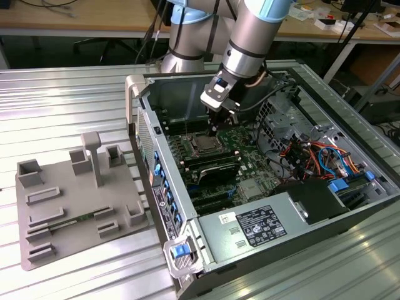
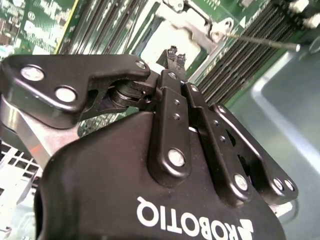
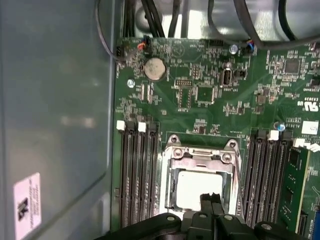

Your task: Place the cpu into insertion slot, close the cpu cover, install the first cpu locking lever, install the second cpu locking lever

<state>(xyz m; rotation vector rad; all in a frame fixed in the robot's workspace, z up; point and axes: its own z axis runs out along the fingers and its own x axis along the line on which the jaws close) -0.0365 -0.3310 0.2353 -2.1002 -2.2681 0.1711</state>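
Silver-grey arm (image 1: pixel 249 34) with light-blue joint caps (image 1: pixel 275 7) carries a black gripper (image 2: pixel 175 55) studded with silver screws (image 2: pixel 176 157).

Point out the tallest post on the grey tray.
The wide-headed post near the tray's far edge; it rises well above the short blocks around it.

White brand lettering stands upside down on the end effector (image 2: pixel 175 55); the power supply label (image 1: pixel 253 226) and case-wall sticker (image 3: pixel 27 204) are illegible.

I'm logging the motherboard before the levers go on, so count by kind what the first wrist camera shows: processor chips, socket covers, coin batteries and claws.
cpu: 1
cpu cover: 1
coin cell battery: 1
claw: 1
Total: 4
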